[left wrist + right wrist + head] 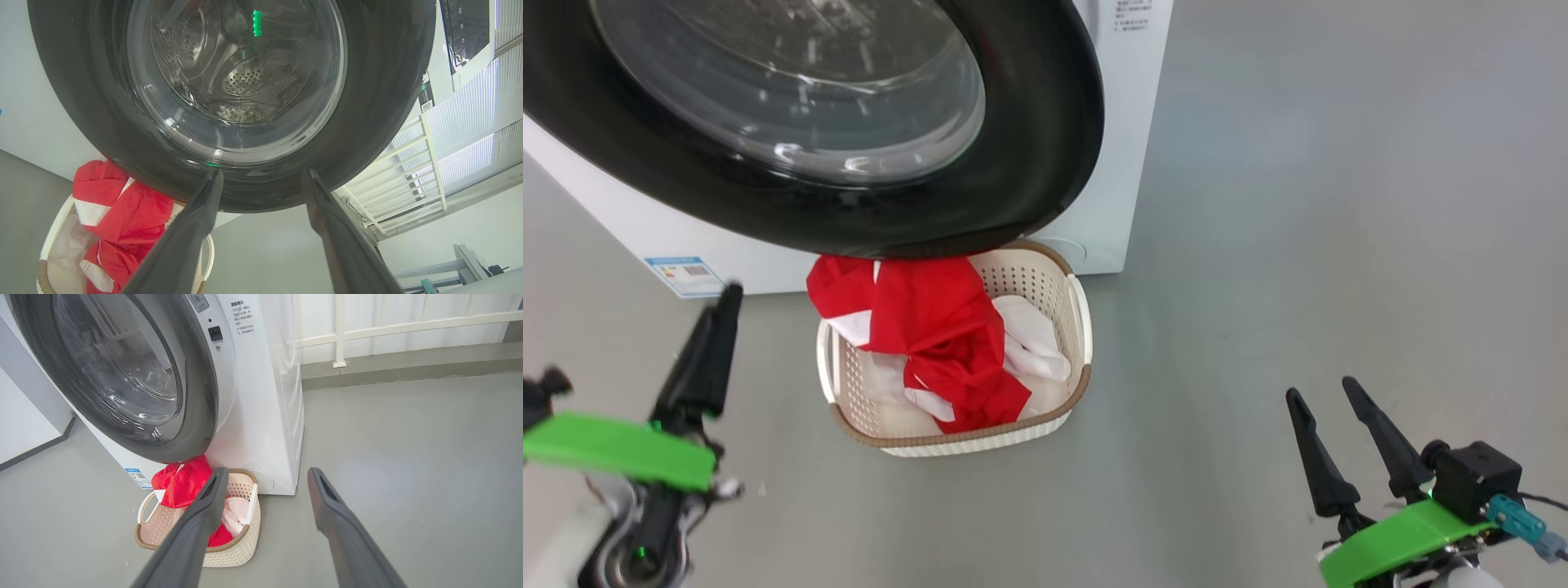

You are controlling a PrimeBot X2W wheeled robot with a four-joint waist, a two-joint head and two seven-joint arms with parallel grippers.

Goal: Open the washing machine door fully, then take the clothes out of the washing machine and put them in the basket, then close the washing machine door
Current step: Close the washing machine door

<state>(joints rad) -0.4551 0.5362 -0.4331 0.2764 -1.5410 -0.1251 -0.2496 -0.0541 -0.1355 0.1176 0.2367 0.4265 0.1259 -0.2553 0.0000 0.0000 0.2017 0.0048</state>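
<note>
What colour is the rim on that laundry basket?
The basket has a brown, woven-look rim above cream perforated walls. The head view shows it best.

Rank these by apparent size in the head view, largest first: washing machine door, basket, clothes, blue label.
1. washing machine door, though probably nearest the camera, which flatters it.
2. basket.
3. clothes, close behind the basket.
4. blue label.

Smooth grey floor (408, 437) spreads across the right and bottom of the frame. Along the top runs a white railing (339, 330), backed by a pale covering (408, 306), perhaps a curtain. At far left stands a white wall (20, 428) with dark skirting (36, 451).
</note>
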